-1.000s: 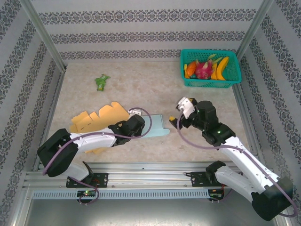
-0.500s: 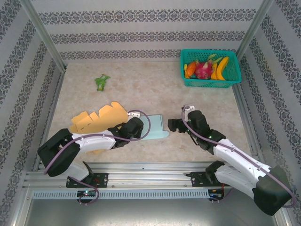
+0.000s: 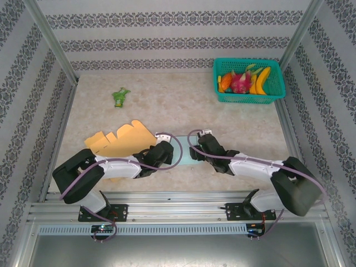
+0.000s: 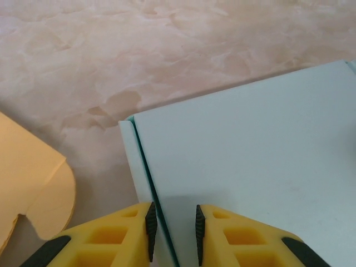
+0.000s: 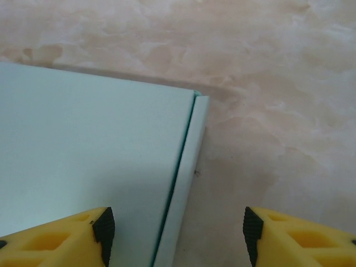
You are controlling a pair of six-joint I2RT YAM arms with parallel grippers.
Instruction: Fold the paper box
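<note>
At box (image 4: 250,150), left pincer (image 4: 173,223) clamped, right pincer (image 5: 178,228) closing

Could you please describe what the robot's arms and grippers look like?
The left arm and right arm have white links joined by bulky black joint housings, and a purple cable loops along each. The left gripper and right gripper carry yellow fingers with cut-out hollows, tipped with black pads.
</note>
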